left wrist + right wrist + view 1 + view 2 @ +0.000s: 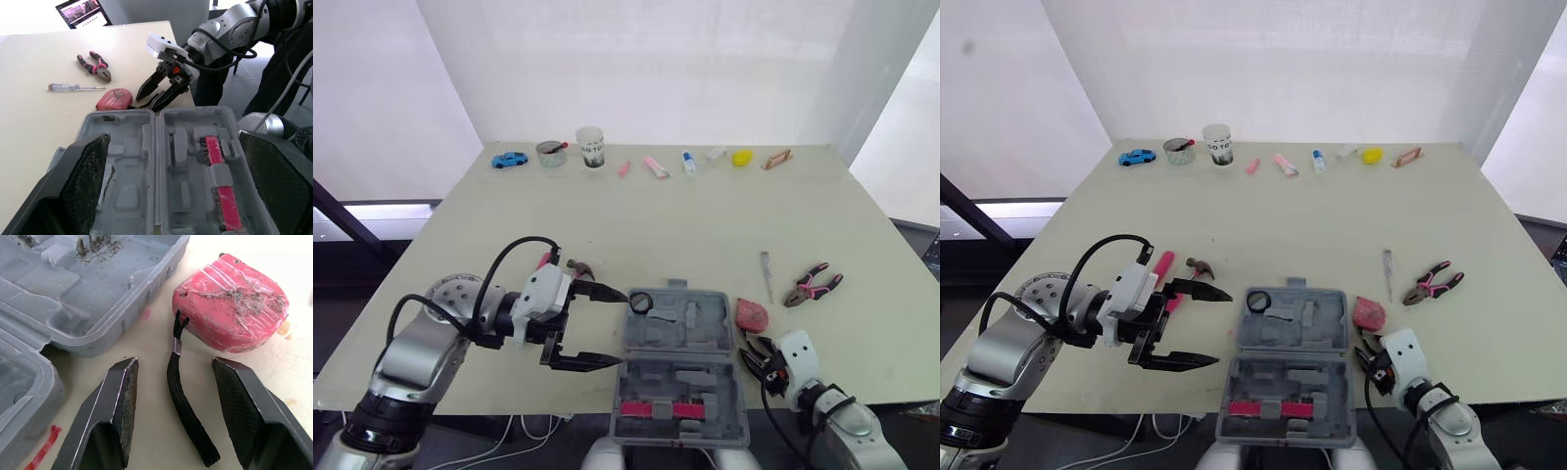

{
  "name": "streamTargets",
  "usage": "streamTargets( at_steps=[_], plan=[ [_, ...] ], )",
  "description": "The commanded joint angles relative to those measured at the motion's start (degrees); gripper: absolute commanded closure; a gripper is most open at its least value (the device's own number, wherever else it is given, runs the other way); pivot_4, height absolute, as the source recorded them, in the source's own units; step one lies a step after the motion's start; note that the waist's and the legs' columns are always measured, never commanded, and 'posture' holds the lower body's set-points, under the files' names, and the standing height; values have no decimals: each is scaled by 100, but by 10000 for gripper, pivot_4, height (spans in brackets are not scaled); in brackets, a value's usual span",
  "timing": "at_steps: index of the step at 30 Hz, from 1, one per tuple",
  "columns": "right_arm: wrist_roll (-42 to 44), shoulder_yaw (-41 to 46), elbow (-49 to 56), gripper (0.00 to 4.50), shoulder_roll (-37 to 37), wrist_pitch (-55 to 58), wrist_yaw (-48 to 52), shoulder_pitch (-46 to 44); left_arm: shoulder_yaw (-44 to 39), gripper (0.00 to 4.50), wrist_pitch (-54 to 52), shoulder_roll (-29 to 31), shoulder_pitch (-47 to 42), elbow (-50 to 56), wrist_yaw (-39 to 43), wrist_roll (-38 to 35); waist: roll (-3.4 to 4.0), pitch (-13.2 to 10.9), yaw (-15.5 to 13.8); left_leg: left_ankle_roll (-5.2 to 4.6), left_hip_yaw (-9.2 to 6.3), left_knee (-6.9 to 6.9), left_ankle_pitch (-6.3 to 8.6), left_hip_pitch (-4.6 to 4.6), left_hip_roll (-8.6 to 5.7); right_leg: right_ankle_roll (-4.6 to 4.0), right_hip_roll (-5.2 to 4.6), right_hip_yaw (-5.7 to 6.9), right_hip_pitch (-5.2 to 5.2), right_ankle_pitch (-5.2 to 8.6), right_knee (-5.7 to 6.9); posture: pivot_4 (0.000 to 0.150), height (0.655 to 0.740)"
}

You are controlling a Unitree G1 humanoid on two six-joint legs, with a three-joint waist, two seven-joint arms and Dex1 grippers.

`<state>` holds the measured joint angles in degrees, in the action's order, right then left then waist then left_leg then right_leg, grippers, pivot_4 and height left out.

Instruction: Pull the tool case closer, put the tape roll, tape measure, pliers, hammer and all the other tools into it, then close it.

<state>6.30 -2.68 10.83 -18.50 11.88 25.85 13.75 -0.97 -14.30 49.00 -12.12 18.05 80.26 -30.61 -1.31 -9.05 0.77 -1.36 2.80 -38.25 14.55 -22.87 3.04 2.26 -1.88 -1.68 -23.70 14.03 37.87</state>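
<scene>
The grey tool case (680,367) lies open at the table's front edge, a pink-red tool (656,409) seated in its near half. A black tape roll (640,303) rests at its far left corner. My left gripper (621,327) is open just left of the case, and the case spans its fingers in the left wrist view. The hammer (570,266) lies behind that gripper, partly hidden. Right of the case sits the red tape measure (232,308), its black strap (188,406) lying between the fingers of my open right gripper (756,352). Pliers (813,284) and a screwdriver (767,275) lie further right.
Along the far edge stand a blue toy car (510,159), a tin bowl (551,153), a cup (591,147) and several small items. The front table edge runs just under the case.
</scene>
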Motion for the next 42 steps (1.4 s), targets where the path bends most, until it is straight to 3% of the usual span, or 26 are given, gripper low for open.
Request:
streamTargets(
  at_steps=[1,26,30,31,33,42],
  plan=[
    [54,25,63,19827,25,-58,-8,-6,28,0,106,-5,-78,127,30,-24,0,0,0,0,0,0,0,0,0,0,0,0,0,0,0,1500,7400],
    [297,64,-64,19827,343,116,-42,-213,125,0,-260,-81,-335,280,41,-328,0,0,1,0,-1,0,0,0,1,-1,2,0,0,0,0,1500,7400],
    [311,81,-131,29807,459,104,-126,-249,156,0,-263,-103,-323,249,41,-297,0,0,7,0,-1,0,0,0,1,-1,4,0,0,-1,1,1500,7400],
    [312,85,-133,36550,479,103,-139,-245,152,0,-269,-103,-324,251,38,-303,0,0,4,0,-1,0,0,0,1,-1,4,0,0,-1,1,1500,7400],
    [314,93,-144,44097,505,101,-159,-239,152,0,-284,-106,-331,254,30,-309,0,0,2,0,-1,0,0,0,1,-1,4,0,0,-1,1,1500,7400],
    [371,161,-196,44656,537,111,-199,-240,191,0,-292,-154,-352,246,36,-307,0,0,3,0,-2,0,0,0,1,-1,4,-1,0,-1,1,1500,7400]
  ],
)
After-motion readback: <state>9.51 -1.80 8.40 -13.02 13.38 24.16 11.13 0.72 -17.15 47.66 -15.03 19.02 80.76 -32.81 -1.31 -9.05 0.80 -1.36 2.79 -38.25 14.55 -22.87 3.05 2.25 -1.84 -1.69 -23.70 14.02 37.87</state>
